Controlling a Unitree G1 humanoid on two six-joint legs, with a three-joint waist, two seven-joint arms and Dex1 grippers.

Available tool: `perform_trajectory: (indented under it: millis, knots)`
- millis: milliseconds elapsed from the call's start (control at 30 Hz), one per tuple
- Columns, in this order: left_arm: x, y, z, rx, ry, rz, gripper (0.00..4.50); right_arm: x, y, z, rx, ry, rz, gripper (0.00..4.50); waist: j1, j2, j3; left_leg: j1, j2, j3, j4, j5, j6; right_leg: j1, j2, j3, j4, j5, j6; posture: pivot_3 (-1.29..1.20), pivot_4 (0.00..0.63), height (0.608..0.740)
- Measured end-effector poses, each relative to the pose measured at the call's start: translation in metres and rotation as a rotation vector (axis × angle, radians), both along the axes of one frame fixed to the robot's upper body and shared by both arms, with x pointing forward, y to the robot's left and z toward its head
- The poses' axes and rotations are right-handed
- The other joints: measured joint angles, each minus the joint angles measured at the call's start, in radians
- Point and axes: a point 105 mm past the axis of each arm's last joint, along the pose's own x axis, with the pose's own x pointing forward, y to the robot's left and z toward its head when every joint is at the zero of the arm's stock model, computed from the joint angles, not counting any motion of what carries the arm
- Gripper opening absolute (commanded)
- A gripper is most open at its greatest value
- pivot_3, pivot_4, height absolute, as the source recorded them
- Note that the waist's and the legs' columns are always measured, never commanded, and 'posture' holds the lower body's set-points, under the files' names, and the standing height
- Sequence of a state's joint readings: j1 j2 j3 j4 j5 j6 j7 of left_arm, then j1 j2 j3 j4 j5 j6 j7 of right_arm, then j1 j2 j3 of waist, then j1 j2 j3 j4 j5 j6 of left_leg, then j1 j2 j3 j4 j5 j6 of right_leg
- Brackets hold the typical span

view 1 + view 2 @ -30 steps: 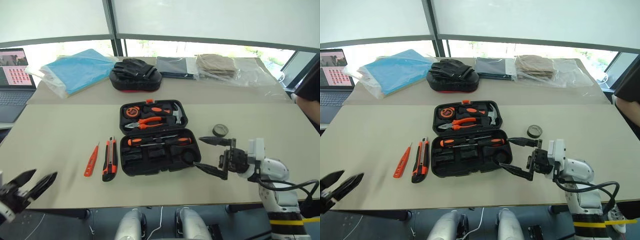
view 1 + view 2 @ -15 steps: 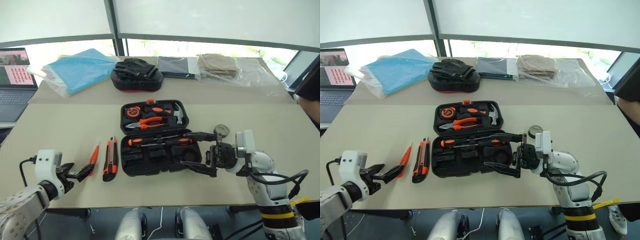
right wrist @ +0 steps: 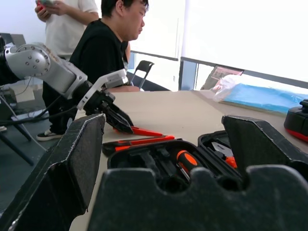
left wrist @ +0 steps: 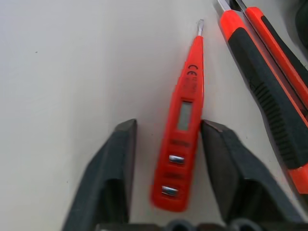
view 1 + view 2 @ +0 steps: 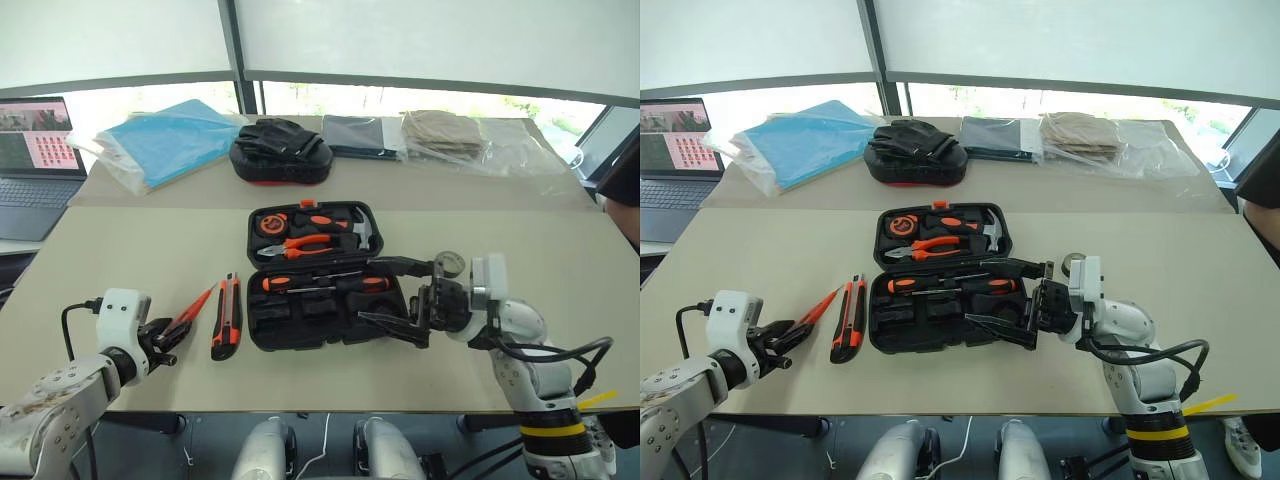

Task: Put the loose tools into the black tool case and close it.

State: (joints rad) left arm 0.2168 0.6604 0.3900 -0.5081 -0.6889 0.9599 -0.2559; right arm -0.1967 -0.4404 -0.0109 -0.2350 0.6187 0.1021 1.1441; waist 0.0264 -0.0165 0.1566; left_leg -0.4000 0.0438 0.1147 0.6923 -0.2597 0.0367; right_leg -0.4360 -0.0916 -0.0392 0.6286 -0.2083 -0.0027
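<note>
Left eye view: black tool case (image 5: 325,275) lies open mid-table (image 5: 120,250), both screwdrivers (image 5: 325,283) already in it. Right gripper (image 5: 398,300) hovers spread wide over the case's right end. Utility knife (image 5: 224,317) lies just left of the case. Left gripper (image 4: 168,139), near the front edge, has its fingers half closed around the tester pen (image 4: 184,118), tip still down at the table

Glossy orange plastic tester pen (image 4: 183,126) (metal tip), matt table (image 4: 62,72).
</note>
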Motion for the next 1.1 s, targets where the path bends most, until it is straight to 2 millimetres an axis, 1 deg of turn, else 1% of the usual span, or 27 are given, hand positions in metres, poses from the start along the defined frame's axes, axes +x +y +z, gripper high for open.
perform_trajectory:
  millis: [33, 67, 133, 267, 333, 367, 400, 467, 500, 533, 600, 633, 667, 733, 800, 867, 967, 1000, 1033, 1100]
  knots:
    - [0.0, 0.0, -0.001, -0.005, -0.001, 0.005, 0.66, 0.001, 0.001, 0.003, 0.005, -0.002, 0.001, 4.5, 0.0, 0.001, 0.0, 0.0, 0.0, 0.0, 0.0, 0.0, 0.0, 0.0, 0.0, 0.0, 0.0, 0.0, 0.0, 0.0, 0.15, 0.74]
    - [0.0, 0.0, -0.001, -0.008, -0.003, 0.007, 0.49, 0.002, 0.002, 0.006, 0.01, -0.01, 0.003, 4.5, 0.0, 0.001, -0.001, 0.0, 0.0, 0.0, 0.0, 0.0, 0.0, 0.0, 0.0, 0.0, 0.0, 0.0, 0.0, 0.0, 0.15, 0.74]
    - [0.0, 0.002, -0.001, -0.029, -0.015, 0.008, 0.48, 0.001, 0.003, 0.009, 0.012, -0.021, 0.008, 4.5, 0.0, 0.002, -0.001, 0.0, 0.0, 0.0, 0.0, 0.0, 0.0, 0.0, 0.0, 0.0, 0.0, 0.0, 0.0, 0.0, 0.15, 0.74]
    - [-0.001, 0.013, 0.002, -0.126, -0.046, 0.002, 0.48, 0.001, 0.0, 0.007, -0.014, -0.017, 0.008, 4.5, -0.005, 0.001, -0.001, 0.0, 0.001, 0.0, 0.0, 0.0, 0.0, -0.001, 0.001, 0.0, 0.0, 0.0, 0.0, 0.0, 0.15, 0.74]
    - [-0.002, 0.018, 0.01, -0.134, -0.084, -0.093, 0.48, 0.0, -0.006, 0.004, -0.042, -0.009, -0.002, 4.5, -0.009, -0.001, 0.0, -0.003, 0.001, 0.0, 0.0, 0.0, 0.0, -0.003, 0.002, -0.001, 0.0, -0.001, -0.001, 0.0, 0.15, 0.74]
    - [-0.001, 0.017, 0.019, -0.136, -0.13, -0.165, 0.48, 0.0, -0.011, 0.002, -0.057, -0.004, -0.015, 4.5, -0.008, -0.002, 0.001, -0.005, 0.001, 0.0, 0.0, 0.0, 0.0, -0.005, 0.002, -0.002, 0.0, -0.001, -0.001, 0.0, 0.15, 0.74]
    - [0.0, 0.011, 0.033, -0.133, -0.19, -0.287, 0.48, -0.001, -0.016, 0.001, -0.068, -0.007, -0.031, 4.5, -0.007, -0.002, 0.001, -0.006, 0.001, 0.0, 0.001, 0.0, 0.0, -0.005, 0.002, -0.002, 0.0, -0.001, -0.001, 0.0, 0.15, 0.74]
    - [-0.002, -0.008, 0.06, -0.097, -0.279, -0.547, 0.48, -0.001, -0.024, -0.002, -0.107, -0.024, -0.054, 4.5, -0.004, -0.002, 0.001, -0.007, 0.001, 0.0, 0.001, 0.0, 0.0, -0.005, 0.001, -0.002, -0.002, -0.001, -0.001, 0.0, 0.15, 0.74]
    - [-0.003, -0.016, 0.066, -0.077, -0.288, -0.641, 0.48, -0.002, -0.027, -0.003, -0.116, -0.028, -0.057, 4.5, -0.003, -0.002, 0.001, -0.006, 0.001, 0.0, 0.001, 0.0, 0.0, -0.005, 0.0, -0.002, -0.002, -0.001, -0.001, 0.0, 0.15, 0.74]
    - [-0.004, -0.029, 0.072, -0.049, -0.286, -0.777, 0.48, -0.004, -0.031, -0.006, -0.128, -0.025, -0.07, 4.5, -0.004, -0.002, 0.001, -0.006, 0.001, 0.001, 0.0, -0.001, 0.001, -0.004, 0.0, -0.001, -0.003, -0.001, -0.001, 0.0, 0.15, 0.74]
    - [-0.002, -0.048, 0.073, -0.009, -0.258, -0.945, 0.48, -0.007, -0.039, -0.013, -0.154, 0.001, -0.09, 4.5, -0.003, -0.002, 0.001, -0.007, 0.0, 0.001, 0.0, -0.001, 0.002, -0.004, 0.001, -0.002, -0.003, -0.001, 0.001, 0.0, 0.15, 0.74]
    - [0.003, -0.057, 0.073, 0.016, -0.253, -1.006, 0.48, -0.008, -0.042, -0.016, -0.161, 0.011, -0.102, 4.5, -0.001, -0.002, 0.001, -0.006, 0.0, 0.001, 0.0, -0.001, 0.002, -0.004, 0.001, -0.001, -0.003, -0.001, 0.001, 0.0, 0.15, 0.74]
    - [0.011, -0.07, 0.073, 0.065, -0.246, -1.08, 0.48, -0.009, -0.046, -0.02, -0.171, 0.025, -0.119, 4.5, 0.002, -0.002, 0.001, -0.007, -0.001, 0.0, 0.001, -0.001, 0.002, -0.003, 0.002, -0.002, -0.003, -0.001, 0.002, 0.0, 0.15, 0.74]
    - [0.023, -0.086, 0.069, 0.174, -0.217, -1.163, 0.48, -0.01, -0.049, -0.021, -0.174, 0.031, -0.138, 4.5, -0.001, -0.003, 0.002, -0.006, -0.001, 0.001, 0.001, 0.0, 0.003, -0.002, 0.003, 0.0, -0.003, 0.004, 0.009, 0.0, 0.15, 0.74]
    - [0.037, -0.095, 0.061, 0.265, -0.176, -1.2, 0.48, -0.012, -0.055, -0.025, -0.178, 0.049, -0.176, 4.5, -0.005, -0.003, 0.002, -0.006, -0.004, 0.001, 0.001, 0.0, 0.003, -0.002, 0.004, 0.0, -0.003, 0.003, 0.01, 0.0, 0.15, 0.74]
    - [0.048, -0.104, 0.052, 0.31, -0.134, -1.217, 0.48, -0.017, -0.059, -0.03, -0.179, 0.07, -0.205, 4.5, -0.013, -0.004, 0.002, -0.007, -0.004, 0.0, 0.001, 0.0, 0.003, -0.003, 0.005, 0.001, -0.003, 0.002, 0.011, 0.0, 0.15, 0.74]
    - [0.054, -0.112, 0.042, 0.362, -0.095, -1.242, 0.48, -0.023, -0.059, -0.028, -0.177, 0.066, -0.226, 4.5, -0.021, -0.004, 0.003, -0.007, -0.002, 0.001, 0.001, -0.001, 0.003, -0.003, 0.006, 0.002, -0.003, 0.002, 0.011, 0.0, 0.15, 0.74]
    - [0.056, -0.114, 0.041, 0.371, -0.091, -1.246, 0.48, -0.025, -0.058, -0.028, -0.177, 0.065, -0.228, 4.5, -0.021, -0.005, 0.003, -0.007, -0.002, 0.001, 0.001, -0.001, 0.003, -0.003, 0.007, 0.002, -0.003, 0.001, 0.012, 0.0, 0.15, 0.74]
    - [0.058, -0.116, 0.042, 0.383, -0.093, -1.251, 0.48, -0.027, -0.056, -0.028, -0.174, 0.063, -0.231, 4.5, -0.018, -0.005, 0.003, -0.007, -0.002, 0.0, 0.001, -0.001, 0.003, -0.003, 0.007, 0.002, -0.003, -0.001, 0.016, 0.0, 0.15, 0.74]
    - [0.061, -0.118, 0.041, 0.388, -0.088, -1.244, 0.48, -0.029, -0.054, -0.026, -0.164, 0.057, -0.239, 4.5, -0.017, -0.005, 0.003, -0.007, -0.001, 0.0, 0.002, -0.001, 0.003, -0.003, 0.006, 0.003, -0.002, -0.002, 0.018, 0.0, 0.15, 0.74]
